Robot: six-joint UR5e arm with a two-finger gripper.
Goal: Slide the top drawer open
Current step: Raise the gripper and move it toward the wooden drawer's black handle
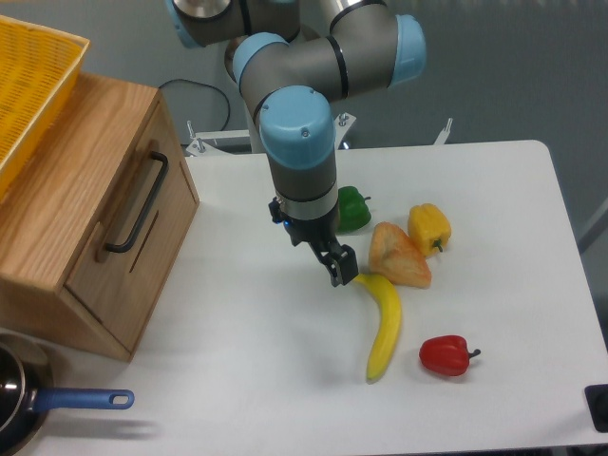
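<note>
**Drawer handle lies well to image-left of gripper**

Gripper (342,266) is seen well above the white table (256,323), in the picture just beside the upper end of the banana (384,328) and near the green pepper (352,209). Whether the fingers are apart or together cannot be told; they appear dark and foreshortened, and nothing is seen clamped between them.

Top drawer (133,233) is seated flush in the wooden cabinet (66,180) at the left edge of the view, well apart from the tool, with bare tabletop between. Its black bar handle (138,202) runs along the front panel, tilted from upper right to lower left in the picture. The front faces toward the gripper.

Judgement: a leftward traverse is needed first, with the fingers set across the bar's long axis, then a pull back toward image-right.
</note>
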